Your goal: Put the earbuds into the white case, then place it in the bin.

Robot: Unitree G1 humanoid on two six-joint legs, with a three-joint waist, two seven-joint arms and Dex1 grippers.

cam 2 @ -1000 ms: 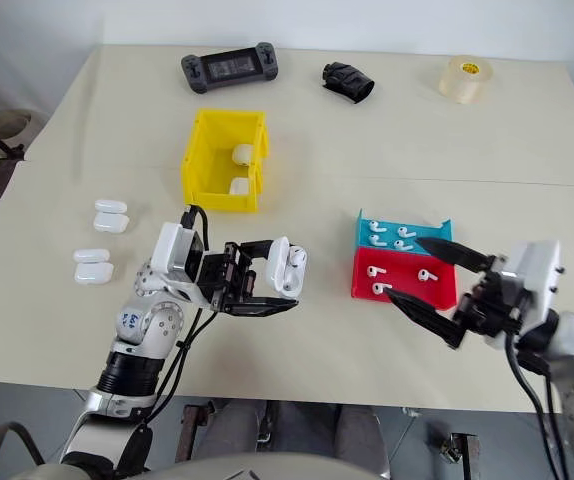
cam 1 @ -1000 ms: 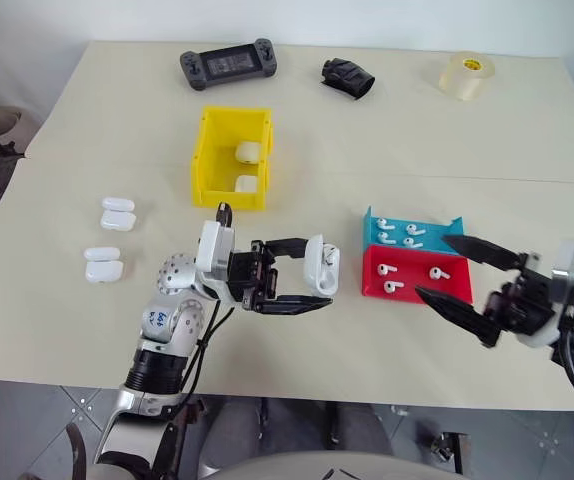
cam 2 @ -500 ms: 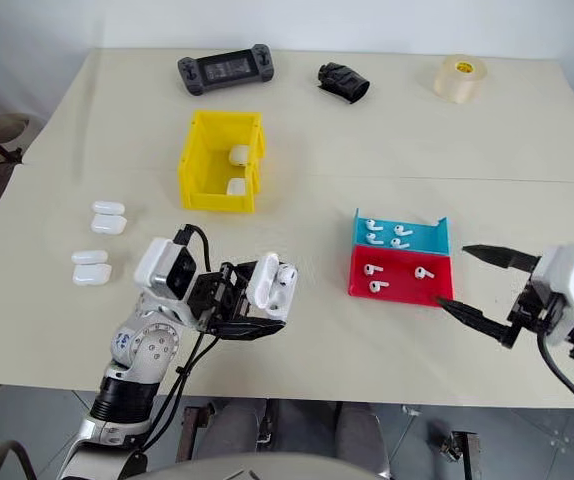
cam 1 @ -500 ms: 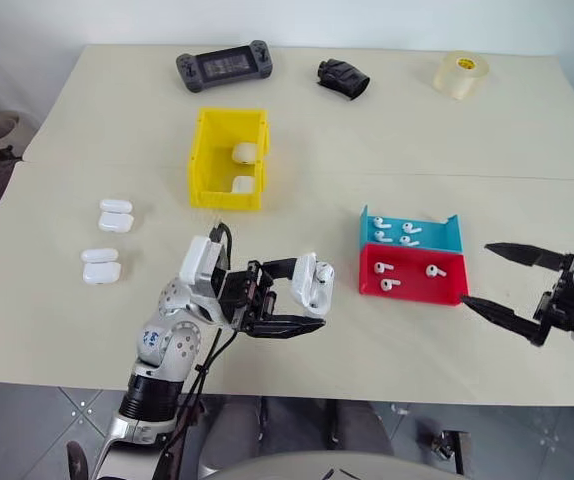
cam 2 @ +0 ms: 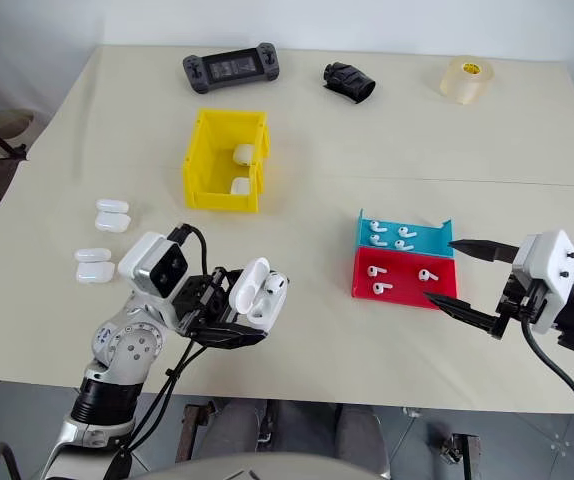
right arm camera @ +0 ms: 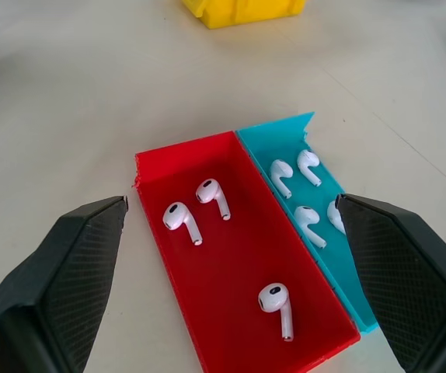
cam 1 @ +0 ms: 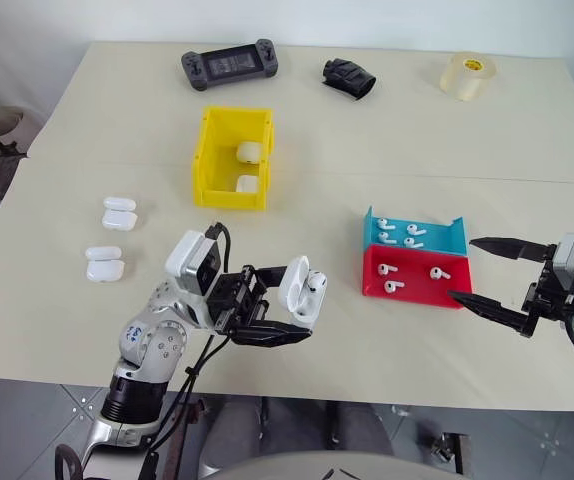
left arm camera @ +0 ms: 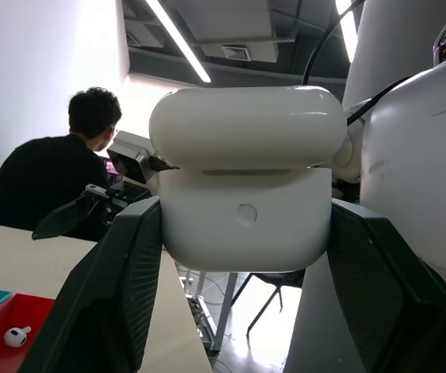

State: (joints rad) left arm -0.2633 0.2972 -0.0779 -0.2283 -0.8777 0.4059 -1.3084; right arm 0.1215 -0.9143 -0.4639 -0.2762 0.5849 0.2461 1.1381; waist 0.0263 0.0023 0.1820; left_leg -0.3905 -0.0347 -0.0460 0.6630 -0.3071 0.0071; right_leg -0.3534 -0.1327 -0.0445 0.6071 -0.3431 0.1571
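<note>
Place: robotics lab or test room, indoors
Work surface: wide cream table (cam 1: 87, 300) laid out with sorted props
Props: tape roll (cam 1: 467, 75), handheld game console (cam 1: 227, 65), colour-coded trays
Ceiling: exposed dark ceiling, strip lights (left arm camera: 178, 39) seen in left wrist view
People: a person (left arm camera: 48, 183) seated at equipment in the background
Floor: grey tiles

I hold the white case (cam 1: 302, 292) in my left gripper (cam 1: 289, 303), its lid open. Three earbuds (right arm camera: 207, 196) lie in the red tray (right arm camera: 231, 311), four in the blue tray (cam 1: 445, 232). The yellow bin (cam 1: 208, 160) has two cases inside.
</note>
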